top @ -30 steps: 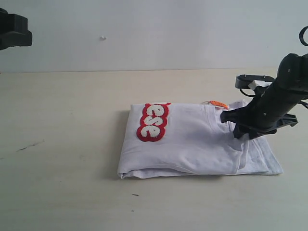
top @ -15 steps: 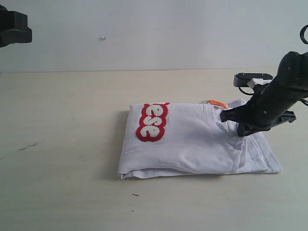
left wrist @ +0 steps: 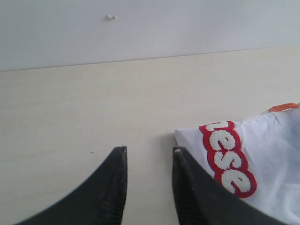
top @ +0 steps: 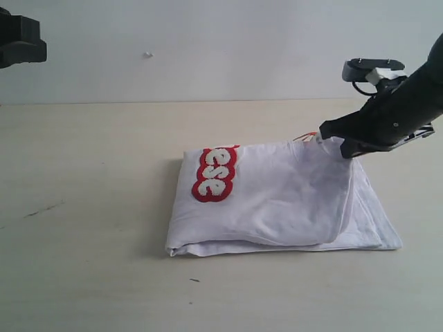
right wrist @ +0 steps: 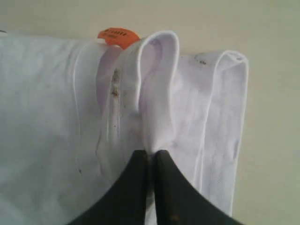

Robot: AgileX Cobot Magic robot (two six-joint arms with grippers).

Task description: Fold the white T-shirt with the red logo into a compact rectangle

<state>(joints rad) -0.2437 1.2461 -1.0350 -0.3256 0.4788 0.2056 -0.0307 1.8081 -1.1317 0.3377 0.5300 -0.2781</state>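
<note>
The white T-shirt [top: 277, 207] lies folded on the table [top: 90, 207], long axis left to right; the red logo [top: 213, 173] sits at its left end; the right gripper [top: 337, 144] pinches its raised right edge; the left gripper [left wrist: 149, 157] hangs parted, empty.

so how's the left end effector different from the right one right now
The right end effector is shut, pinching a fold of the white T-shirt; the left end effector stands open and holds nothing. The right one grips near the orange tag; the left one is clear of the shirt, with only table showing between its fingers, beside the red logo. Both have dark, tapering fingers.
</note>
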